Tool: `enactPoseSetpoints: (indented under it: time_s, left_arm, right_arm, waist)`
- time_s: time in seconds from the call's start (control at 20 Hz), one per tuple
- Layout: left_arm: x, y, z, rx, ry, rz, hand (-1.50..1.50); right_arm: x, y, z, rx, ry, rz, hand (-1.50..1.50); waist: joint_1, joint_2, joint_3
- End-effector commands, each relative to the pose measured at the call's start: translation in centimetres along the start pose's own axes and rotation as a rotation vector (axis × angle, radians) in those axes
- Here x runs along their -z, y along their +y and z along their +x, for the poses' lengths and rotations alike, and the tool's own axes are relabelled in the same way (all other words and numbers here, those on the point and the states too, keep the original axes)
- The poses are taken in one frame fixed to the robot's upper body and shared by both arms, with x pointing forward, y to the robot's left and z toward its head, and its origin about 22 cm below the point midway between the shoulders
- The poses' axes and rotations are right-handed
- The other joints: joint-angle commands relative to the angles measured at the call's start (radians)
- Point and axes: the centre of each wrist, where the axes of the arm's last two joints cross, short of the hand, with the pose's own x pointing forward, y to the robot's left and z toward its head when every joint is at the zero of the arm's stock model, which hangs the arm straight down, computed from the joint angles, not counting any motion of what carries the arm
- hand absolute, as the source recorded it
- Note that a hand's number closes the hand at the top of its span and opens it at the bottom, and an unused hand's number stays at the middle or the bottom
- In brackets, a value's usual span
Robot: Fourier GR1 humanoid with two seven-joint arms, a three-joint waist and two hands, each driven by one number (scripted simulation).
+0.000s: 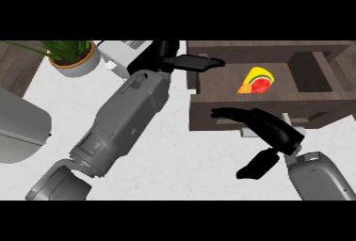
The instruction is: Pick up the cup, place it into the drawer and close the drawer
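A dark brown wooden drawer (208, 101) stands pulled open at the far right of the white marble table (181, 155), and inside it lies a small cup with yellow, red and green bands (256, 81), tipped on its side on the drawer floor, clear of the walls. So the placing looks done — what is left, by my judgement, is the closing.

The left hand (198, 62) reaches along the drawer's upper left corner with straight, relaxed fingers, holding nothing. The right hand (268, 129) hovers over the drawer's front panel, fingers extended leftward and thumb hanging low, also released; whether it touches the panel I cannot tell.

The cup looks light, stiff and smooth, likely to roll on its rounded side if the drawer is shoved hard. If it needed lifting again, the best hold would be across its body near the wider rim. For the drawer, a flat push on the front panel — near the pale metal handle (292, 126) — should serve.

A potted green plant in a pale pot (71, 59) stands at the far left, well apart.
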Motion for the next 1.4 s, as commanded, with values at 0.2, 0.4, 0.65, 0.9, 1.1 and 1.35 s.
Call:
enactPoseSetpoints:
  time_s: [0.2, 0.4, 0.65, 0.9, 1.1, 1.35]
  left_arm:
    - [-1.0, 3.8, -0.4, -0.046, -0.027, 0.03, -1.5]
    - [-2.0, 6.2, -0.8, -0.06, -0.017, 0.012, -1.5]
    - [-3.3, 7.8, -1.2, -0.09, -0.019, -0.002, -1.5]
    - [-3.9, 9.1, -1.1, -0.098, -0.018, -0.002, -1.5]
    - [-3.7, 9.7, -0.4, -0.083, 0.002, -0.028, -1.5]
    - [-4.7, 9.9, -1.1, -0.104, 0.002, -0.049, -1.5]
  right_arm:
    - [3.1, 1.9, -7.6, -0.084, 0.165, 0.096, 1.5]
    - [4.5, 0.9, -10.3, -0.086, 0.215, 0.037, 1.5]
    - [5.0, -1.2, -11.8, -0.025, 0.141, -0.115, 1.5]
    - [5.1, -7.4, -11.2, -0.025, 0.128, -0.269, 1.5]
    - [5.3, -11.1, -9.9, -0.009, 0.156, -0.378, 1.5]
    - [4.7, -13.7, -8.9, 0.014, 0.151, -0.417, 1.5]
  waist:
    - [0.072, -0.004, 0.001]
    - [0.107, 0.001, 0.002]
    - [0.142, 0.011, 0.004]
    - [0.166, 0.02, 0.005]
    - [0.185, 0.026, 0.005]
    - [0.209, 0.031, 0.003]
